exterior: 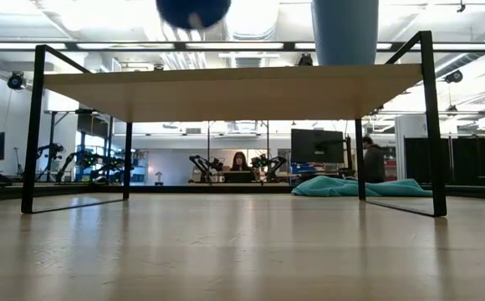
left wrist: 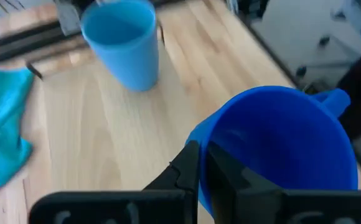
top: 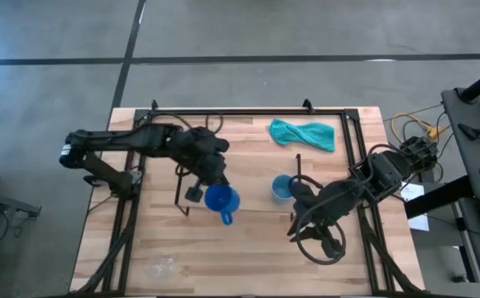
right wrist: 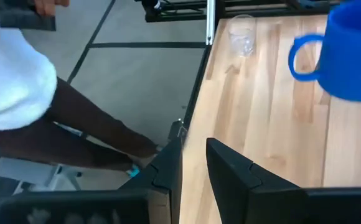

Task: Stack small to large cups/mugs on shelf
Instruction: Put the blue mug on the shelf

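Note:
My left gripper [left wrist: 202,168] is shut on the dark blue handled mug [top: 221,201], which hangs in the air above the left part of the light-wood shelf [exterior: 226,92]; its round bottom [exterior: 192,10] shows in the low view. The light blue handleless cup [top: 281,188] stands upright on the shelf's right end [exterior: 344,29]. The clear glass mug [right wrist: 241,34] stands on the table near its near-left part. My right gripper [right wrist: 194,168] is open and holds nothing, just right of the light blue cup [top: 300,195]. My left gripper holds the dark blue mug by its rim [left wrist: 199,146], on the side away from the handle [left wrist: 330,99]. One finger is inside the mug and one outside. The mug is lifted clear of the shelf, mouth up, slightly tilted.
A teal cloth [top: 302,134] lies on the table's far right part. A large black metal frame [top: 248,112] runs round the table. A person in a white sleeve and dark trousers [right wrist: 18,81] stands beyond the near edge. Bare wood lies in front of the shelf.

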### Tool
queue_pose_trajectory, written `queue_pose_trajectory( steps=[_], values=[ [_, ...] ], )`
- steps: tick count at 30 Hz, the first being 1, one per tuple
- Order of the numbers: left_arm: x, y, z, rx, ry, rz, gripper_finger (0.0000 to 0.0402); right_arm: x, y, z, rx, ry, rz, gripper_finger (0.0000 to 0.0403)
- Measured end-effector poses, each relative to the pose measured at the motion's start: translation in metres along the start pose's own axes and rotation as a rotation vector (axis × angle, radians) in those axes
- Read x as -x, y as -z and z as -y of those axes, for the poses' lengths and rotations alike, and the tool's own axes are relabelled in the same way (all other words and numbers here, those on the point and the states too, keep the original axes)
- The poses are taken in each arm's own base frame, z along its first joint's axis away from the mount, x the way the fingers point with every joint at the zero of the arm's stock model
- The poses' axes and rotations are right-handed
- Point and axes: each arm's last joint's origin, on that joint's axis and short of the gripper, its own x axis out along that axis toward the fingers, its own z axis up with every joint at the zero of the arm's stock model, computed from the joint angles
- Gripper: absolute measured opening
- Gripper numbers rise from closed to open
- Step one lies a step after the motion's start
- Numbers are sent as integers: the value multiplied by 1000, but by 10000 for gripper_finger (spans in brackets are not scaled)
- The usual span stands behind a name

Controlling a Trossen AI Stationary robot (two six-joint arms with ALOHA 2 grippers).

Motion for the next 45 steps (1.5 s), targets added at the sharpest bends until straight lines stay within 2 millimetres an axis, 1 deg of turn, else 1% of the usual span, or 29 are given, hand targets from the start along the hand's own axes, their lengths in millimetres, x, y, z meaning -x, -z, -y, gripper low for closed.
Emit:
queue_pose_trajectory(
  steps=[3,6,9,12,17,20,23,30,40,45],
  values=[
    [-15,8,-11,-19,10,-81,0,0,-1,1,6,5,2,68],
    [-29,13,-23,-42,7,-123,0,0,-1,4,2,16,7,68],
    [-37,14,-34,-38,1,-149,0,0,-2,6,-1,53,21,68],
    [-35,6,-42,-58,-24,-131,0,1,-3,9,8,69,27,68],
    [-28,-6,-47,-123,-47,-109,0,1,-5,14,14,84,32,68],
    [-30,-5,-48,-108,-19,-174,0,2,-7,18,7,93,36,68],
    [-38,-2,-51,-115,-6,-247,0,2,-8,21,4,101,39,68],
    [-50,-11,-57,-131,-10,-248,0,3,-9,26,0,112,43,68],
    [-46,-20,-59,-147,-16,-221,0,3,-9,25,26,111,41,68],
    [-47,-18,-58,-139,7,-218,0,3,-9,26,32,112,40,68]
  ],
)
